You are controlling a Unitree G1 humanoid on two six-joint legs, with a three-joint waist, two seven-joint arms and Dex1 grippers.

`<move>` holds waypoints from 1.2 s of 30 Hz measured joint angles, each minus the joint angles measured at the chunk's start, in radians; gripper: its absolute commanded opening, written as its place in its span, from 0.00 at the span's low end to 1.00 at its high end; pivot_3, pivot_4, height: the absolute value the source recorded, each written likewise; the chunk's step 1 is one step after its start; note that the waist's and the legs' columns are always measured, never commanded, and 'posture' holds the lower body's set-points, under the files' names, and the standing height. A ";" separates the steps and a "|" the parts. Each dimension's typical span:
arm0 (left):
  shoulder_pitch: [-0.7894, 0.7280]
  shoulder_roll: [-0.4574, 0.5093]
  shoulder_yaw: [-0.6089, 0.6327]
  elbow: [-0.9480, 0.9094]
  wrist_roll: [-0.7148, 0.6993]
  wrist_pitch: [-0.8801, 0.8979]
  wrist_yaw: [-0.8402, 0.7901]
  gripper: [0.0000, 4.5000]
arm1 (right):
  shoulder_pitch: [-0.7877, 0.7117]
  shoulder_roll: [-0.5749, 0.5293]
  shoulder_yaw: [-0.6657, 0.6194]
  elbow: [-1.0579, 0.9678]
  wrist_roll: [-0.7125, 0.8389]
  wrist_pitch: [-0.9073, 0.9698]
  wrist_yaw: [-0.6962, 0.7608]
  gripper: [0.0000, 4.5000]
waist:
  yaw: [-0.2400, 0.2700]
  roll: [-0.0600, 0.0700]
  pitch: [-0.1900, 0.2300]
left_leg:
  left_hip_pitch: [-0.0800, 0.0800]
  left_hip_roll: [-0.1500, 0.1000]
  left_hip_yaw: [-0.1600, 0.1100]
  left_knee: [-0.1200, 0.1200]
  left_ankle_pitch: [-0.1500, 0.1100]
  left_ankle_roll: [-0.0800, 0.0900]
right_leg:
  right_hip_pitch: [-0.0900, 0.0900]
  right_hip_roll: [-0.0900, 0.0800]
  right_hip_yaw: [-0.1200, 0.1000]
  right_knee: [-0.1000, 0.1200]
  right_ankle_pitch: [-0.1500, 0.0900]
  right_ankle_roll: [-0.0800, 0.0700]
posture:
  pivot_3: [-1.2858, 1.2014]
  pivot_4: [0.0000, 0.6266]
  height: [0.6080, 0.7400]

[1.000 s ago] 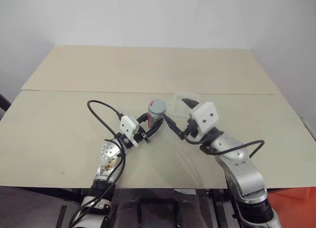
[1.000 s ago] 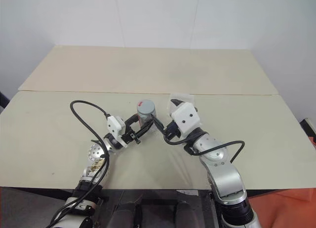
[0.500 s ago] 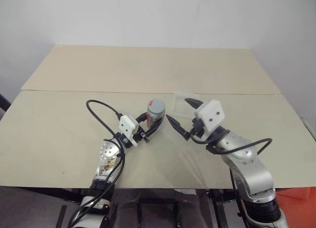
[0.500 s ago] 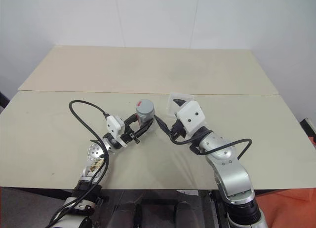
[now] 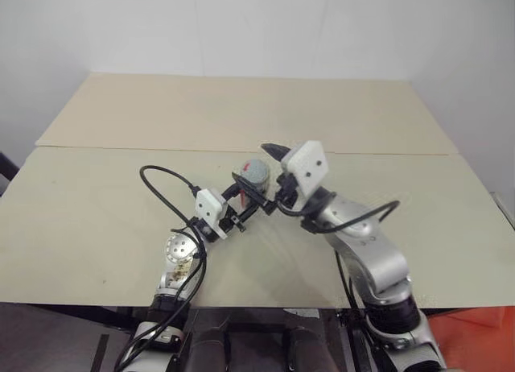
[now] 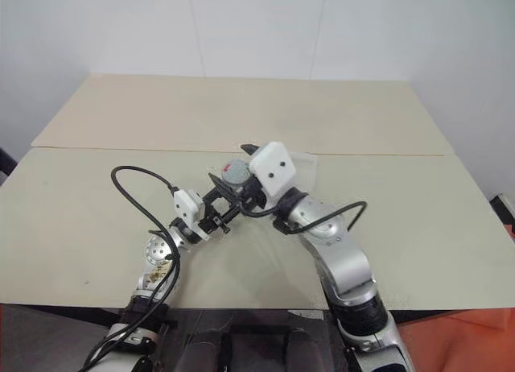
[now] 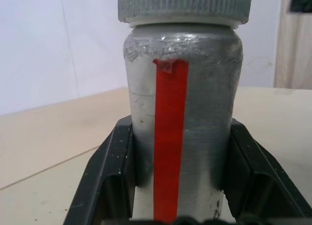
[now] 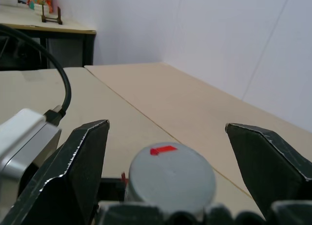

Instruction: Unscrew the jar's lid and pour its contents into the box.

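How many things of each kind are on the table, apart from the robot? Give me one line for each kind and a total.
Jar: 1
Lid, on the jar: 1
Clear box: 1
Total: 3

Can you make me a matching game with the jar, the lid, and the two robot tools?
Things:
1. jar
2. lid
3. left tool
4. right tool

States:
A. open, one finger on each side of the lid
B. on top of the jar, with a small red mark
C. shut around the jar's body
D. upright, grey, with a red stripe down its side

Pairs: 1-D, 2-B, 3-C, 4-A
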 measured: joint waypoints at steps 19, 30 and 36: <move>0.000 0.019 -0.010 -0.013 0.000 0.000 0.005 0.44 | 0.057 0.009 -0.008 0.026 -0.064 -0.054 -0.031 0.99 | -0.002 0.000 0.000 | 0.000 0.000 0.000 0.000 0.000 0.000 | 0.000 0.000 0.000 0.000 0.000 0.000 | 0.52 0.24 1.00; -0.026 0.021 -0.008 0.027 -0.001 -0.007 -0.002 0.44 | 0.103 -0.034 -0.034 -0.034 -0.049 -0.044 -0.014 0.99 | -0.002 0.000 0.000 | 0.000 0.000 0.000 0.000 0.000 0.000 | 0.000 0.000 0.000 0.000 0.000 0.000 | 0.52 0.24 1.00; -0.026 0.021 -0.008 0.031 -0.001 -0.023 -0.006 0.44 | 0.113 -0.053 -0.039 -0.056 -0.035 -0.044 -0.003 0.99 | -0.002 0.000 0.000 | 0.000 0.000 0.000 0.000 0.000 0.000 | 0.000 0.000 0.000 0.000 0.000 0.000 | 0.52 0.24 1.00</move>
